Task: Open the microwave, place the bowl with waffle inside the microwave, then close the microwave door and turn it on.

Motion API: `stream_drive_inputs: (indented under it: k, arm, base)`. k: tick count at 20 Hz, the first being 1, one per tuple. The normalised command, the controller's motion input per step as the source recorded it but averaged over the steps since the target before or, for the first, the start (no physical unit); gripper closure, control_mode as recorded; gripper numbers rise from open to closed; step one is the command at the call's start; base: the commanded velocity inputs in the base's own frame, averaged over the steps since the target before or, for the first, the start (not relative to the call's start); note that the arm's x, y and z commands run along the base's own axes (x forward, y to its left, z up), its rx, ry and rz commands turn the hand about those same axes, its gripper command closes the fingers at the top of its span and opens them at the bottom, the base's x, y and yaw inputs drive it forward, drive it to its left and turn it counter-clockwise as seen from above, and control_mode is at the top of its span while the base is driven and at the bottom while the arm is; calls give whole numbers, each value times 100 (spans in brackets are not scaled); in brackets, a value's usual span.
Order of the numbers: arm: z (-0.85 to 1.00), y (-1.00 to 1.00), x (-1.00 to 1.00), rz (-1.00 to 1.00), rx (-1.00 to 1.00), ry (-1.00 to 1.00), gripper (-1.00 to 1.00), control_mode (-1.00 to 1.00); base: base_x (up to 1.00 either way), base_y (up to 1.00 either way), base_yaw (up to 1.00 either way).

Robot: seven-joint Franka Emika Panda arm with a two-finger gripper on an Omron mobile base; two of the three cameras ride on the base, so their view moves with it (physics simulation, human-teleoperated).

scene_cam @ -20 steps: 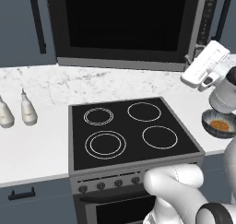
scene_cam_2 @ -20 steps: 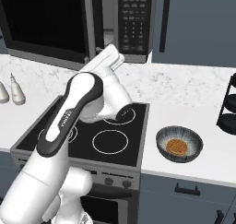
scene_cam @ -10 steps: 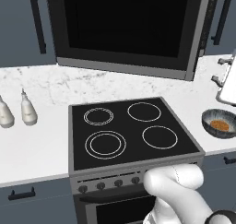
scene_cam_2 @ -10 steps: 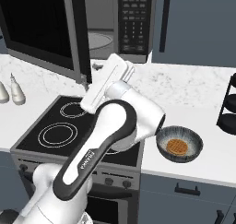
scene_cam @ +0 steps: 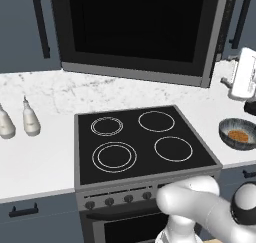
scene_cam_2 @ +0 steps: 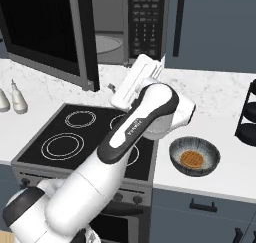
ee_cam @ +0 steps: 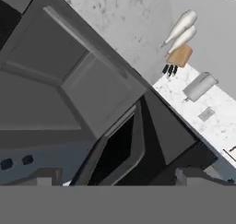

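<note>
Right base view: microwave door wider than before.

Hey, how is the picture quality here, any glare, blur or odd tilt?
Left base view: flat even light, no glare on the microwave door. Right base view: sharp, soft shadow under the bowl with waffle. Hand view: rolled sideways, so the counter runs diagonally.

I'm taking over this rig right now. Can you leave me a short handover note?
Claw: above the stove, holding nothing; whether it is open is hard to tell.
Microwave door: only partly open, grey interior of the microwave exposed.
Bowl with waffle: on the counter right of the stove, untouched.
Under way: opening.
Left: put the bowl inside, shut the door, turn it on.
</note>
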Motion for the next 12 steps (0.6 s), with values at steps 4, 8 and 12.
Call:
stream_drive_inputs:
  k: [4,8,12]
  arm:
    - [0,52,92,43,-15,-15,-100,-100]
    - [0,89,21,32,-26,-34,-100,-100]
    - [0,100,-87,26,-35,-46,-100,-100]
  base:
    - [0,0,0]
    - [0,0,0]
    - [0,0,0]
